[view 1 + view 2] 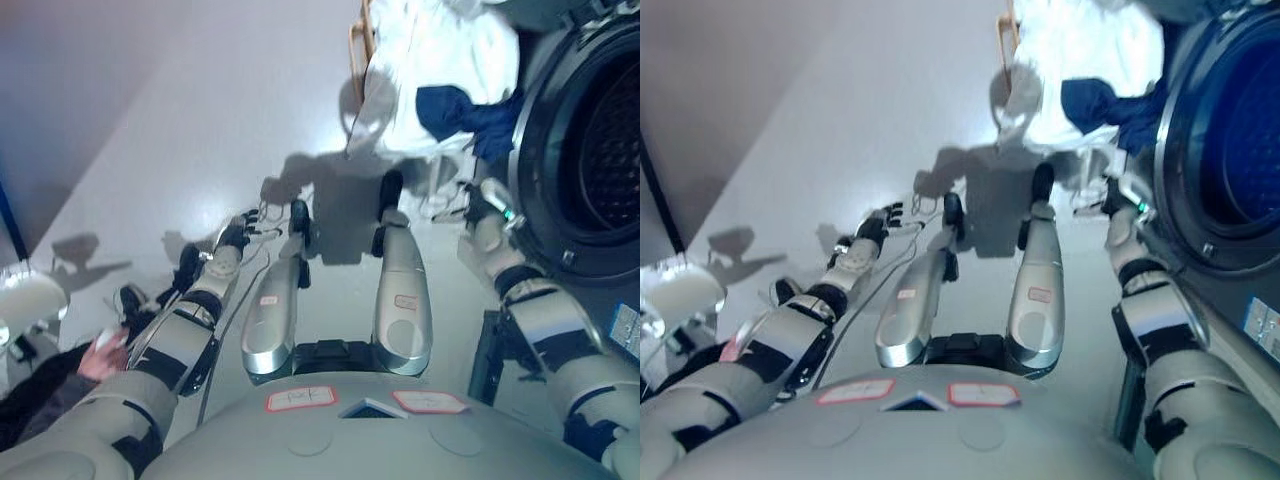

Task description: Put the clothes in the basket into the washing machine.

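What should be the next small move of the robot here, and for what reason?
Probably reach the right hand forward to the white cloth. The clothes, white with a dark blue garment, are heaped over the basket beside the washing machine, whose drum stands open, and neither hand holds any. The right hand is nearest; the left hand hangs over the floor.

Pale grey floor, smooth. Basket stands on it at far end, heaped w/ white cloth & dark blue garment. Washing machine just beside, to right.
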